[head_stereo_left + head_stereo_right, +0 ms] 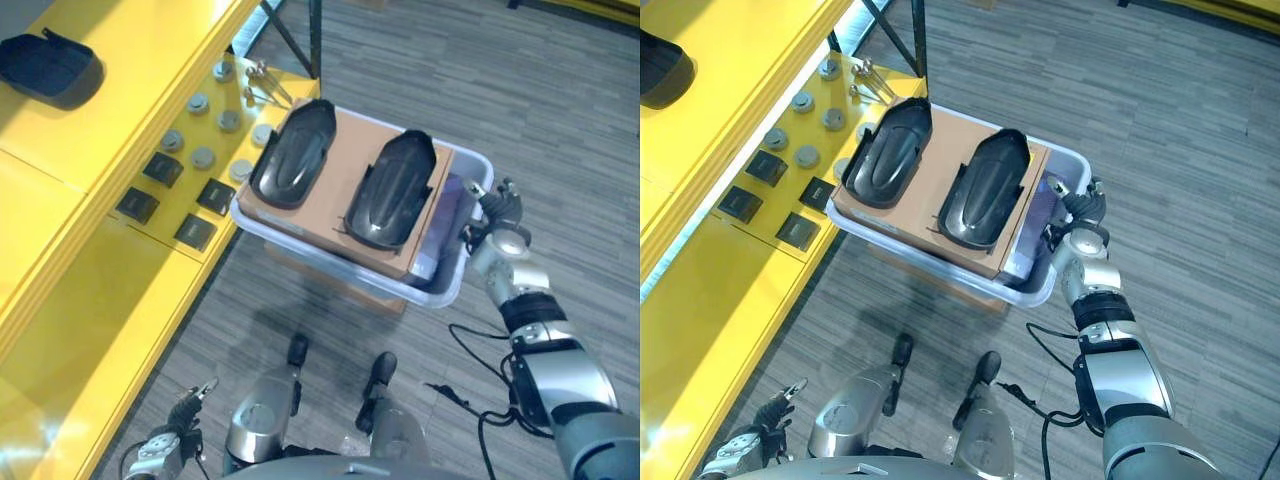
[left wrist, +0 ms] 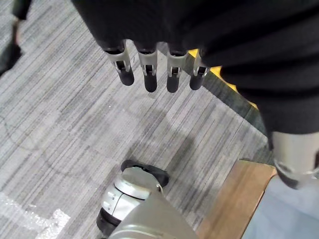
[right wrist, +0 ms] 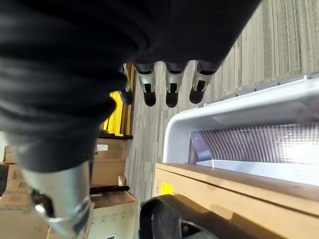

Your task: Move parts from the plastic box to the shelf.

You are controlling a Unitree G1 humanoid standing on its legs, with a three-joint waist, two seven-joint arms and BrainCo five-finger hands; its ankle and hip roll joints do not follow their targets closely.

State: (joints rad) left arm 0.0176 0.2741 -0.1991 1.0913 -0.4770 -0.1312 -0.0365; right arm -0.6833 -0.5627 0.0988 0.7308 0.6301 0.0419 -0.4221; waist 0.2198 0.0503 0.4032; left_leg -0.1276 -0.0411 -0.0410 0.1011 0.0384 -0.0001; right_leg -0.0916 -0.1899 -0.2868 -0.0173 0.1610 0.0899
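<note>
Your plastic box [image 1: 452, 283] sits at centre, against the yellow shelf [image 1: 150, 60] at 9 o'clock. Two black parts [image 1: 293, 153] [image 1: 391, 189] lie side by side on a closed cardboard carton in the box. Your right hand [image 1: 499, 208] rests just beside the box's 3 o'clock rim, fingers [image 3: 171, 90] straight and relaxed, holding nothing. Your left hand [image 1: 187, 410] hangs low at 7 o'clock over the grey carpet [image 2: 60, 124], fingers [image 2: 148, 74] straight. Another black part [image 1: 48, 66] lies on the shelf at 10 o'clock, with round metal pieces [image 1: 203, 157] and small black blocks [image 1: 194, 231] on its lower level.
</note>
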